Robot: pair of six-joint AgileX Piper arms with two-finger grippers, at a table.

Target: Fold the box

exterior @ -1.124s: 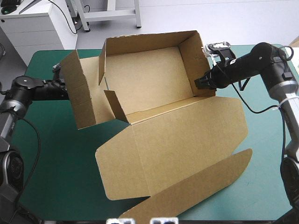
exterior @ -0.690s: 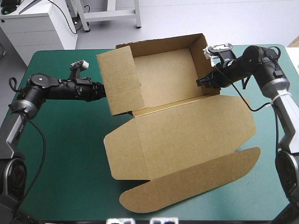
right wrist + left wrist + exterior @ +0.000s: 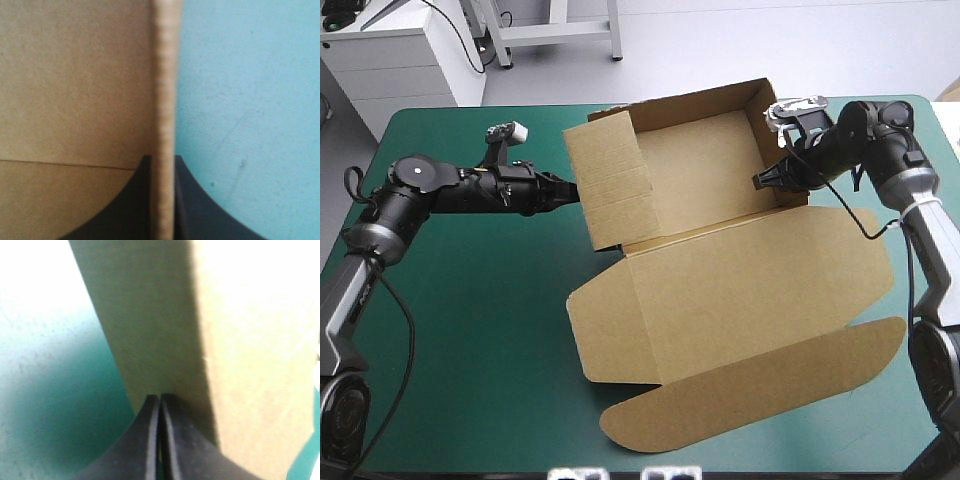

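Brown box [image 3: 75,75] in R tool [image 3: 162,162], edges cropped

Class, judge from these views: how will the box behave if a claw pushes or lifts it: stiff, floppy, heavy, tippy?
Probably light: the right claw grips the box by one thin wall. Panels look flat and stiff but creased, so the lid would likely swing. The left wall, touched by the left claw, may fold inward.

The high view looks forward and down from behind the robot, over most of the desk [image 3: 470,350]. Both wrist views sit hard against the box [image 3: 720,290], at its left and right walls; all three share it.
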